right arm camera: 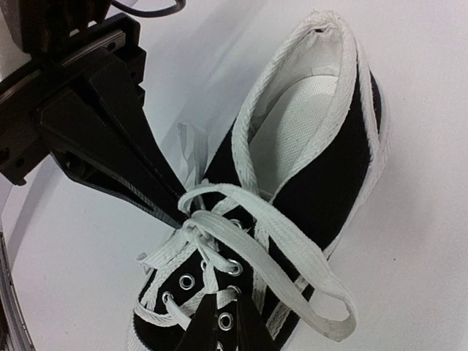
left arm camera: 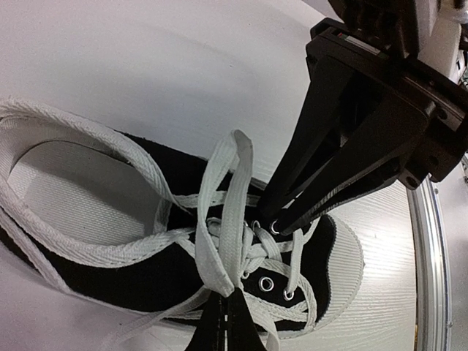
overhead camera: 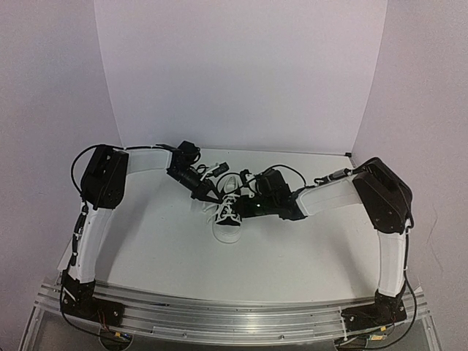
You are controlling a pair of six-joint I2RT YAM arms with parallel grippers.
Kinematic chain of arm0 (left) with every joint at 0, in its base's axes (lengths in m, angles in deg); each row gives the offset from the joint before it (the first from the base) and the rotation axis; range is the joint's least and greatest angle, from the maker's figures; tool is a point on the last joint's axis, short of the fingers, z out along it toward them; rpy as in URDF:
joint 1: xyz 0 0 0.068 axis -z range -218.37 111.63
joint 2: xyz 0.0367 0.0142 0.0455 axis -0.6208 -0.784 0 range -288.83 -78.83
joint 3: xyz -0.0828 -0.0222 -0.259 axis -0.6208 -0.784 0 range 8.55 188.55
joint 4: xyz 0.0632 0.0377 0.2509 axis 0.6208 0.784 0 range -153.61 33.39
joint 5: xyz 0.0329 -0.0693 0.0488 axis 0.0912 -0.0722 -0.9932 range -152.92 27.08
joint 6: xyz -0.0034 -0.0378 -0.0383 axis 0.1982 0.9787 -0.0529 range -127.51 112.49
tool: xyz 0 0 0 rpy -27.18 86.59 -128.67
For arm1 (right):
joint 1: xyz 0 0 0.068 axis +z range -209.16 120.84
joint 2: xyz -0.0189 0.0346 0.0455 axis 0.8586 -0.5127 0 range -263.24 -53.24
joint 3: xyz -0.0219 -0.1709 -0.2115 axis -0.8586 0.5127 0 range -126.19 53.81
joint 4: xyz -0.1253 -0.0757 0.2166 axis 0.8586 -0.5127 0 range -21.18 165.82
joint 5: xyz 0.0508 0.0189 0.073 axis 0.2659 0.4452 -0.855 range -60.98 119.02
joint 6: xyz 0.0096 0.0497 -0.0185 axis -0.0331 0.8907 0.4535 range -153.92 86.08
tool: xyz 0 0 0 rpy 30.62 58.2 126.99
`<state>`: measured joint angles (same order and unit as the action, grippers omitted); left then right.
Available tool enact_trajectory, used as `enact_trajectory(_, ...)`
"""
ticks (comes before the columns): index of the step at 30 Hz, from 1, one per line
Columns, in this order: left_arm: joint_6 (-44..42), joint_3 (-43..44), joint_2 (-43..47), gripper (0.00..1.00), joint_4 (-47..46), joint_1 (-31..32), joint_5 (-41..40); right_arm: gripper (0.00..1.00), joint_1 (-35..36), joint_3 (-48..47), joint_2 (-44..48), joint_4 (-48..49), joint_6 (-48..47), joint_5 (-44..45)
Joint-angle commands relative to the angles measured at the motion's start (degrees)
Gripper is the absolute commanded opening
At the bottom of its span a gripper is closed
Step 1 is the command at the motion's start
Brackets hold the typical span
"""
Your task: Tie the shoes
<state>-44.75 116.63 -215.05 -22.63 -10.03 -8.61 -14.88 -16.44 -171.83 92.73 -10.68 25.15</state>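
Sneaker (overhead camera: 228, 219) sits mid-table (overhead camera: 161, 252), upright on its sole, toe toward the arm bases. It lies between the two claws, and both are down on the laced section over the tongue.

Left claw (left arm camera: 225, 311): closed, pinching one flat white lace (left arm camera: 232, 190) at its tips. The strand runs from the tips into a loose loop over the eyelets (left arm camera: 267, 281).

Right claw (right arm camera: 223, 325): fingers close together with a thin gap showing, tips at the upper eyelets, right beside the left claw's tips. Can't tell whether a strand is between them.

Handling, my read:
- Shoe looks small and light with a soft canvas upper. On this smooth table it will likely slide or tip if either claw pulls hard sideways, so pull the strands against each other, not against the shoe.
- Rubber toe cap (left arm camera: 345, 263) and sole are probably the only stiff parts. No use gripping there for this job.
- Laces are flat woven tape: limp and a bit slick, and they hold no shape. Expect a loop to collapse once released.
- Take hold flat across the width, a little away from the crossing, so there's slack to work with.
- Strands are stacked at the crossing, so it's easy to pinch two at once. Pick the top one clear of the pile.
- Loose loop near the collar could snag on a finger.
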Motion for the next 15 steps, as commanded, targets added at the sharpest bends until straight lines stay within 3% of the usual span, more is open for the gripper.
enact_trajectory(1,0.94,2.71,-1.13,0.0,-1.68,0.23,-0.23,0.13,-0.34,-2.5,0.63,0.4,-3.31,-3.15)
enact_trajectory(15,0.46,2.49,-1.08,0.0,-1.77,0.27,-0.84,0.12,0.05,-7.45,-3.44,-0.18,-8.67,-6.52)
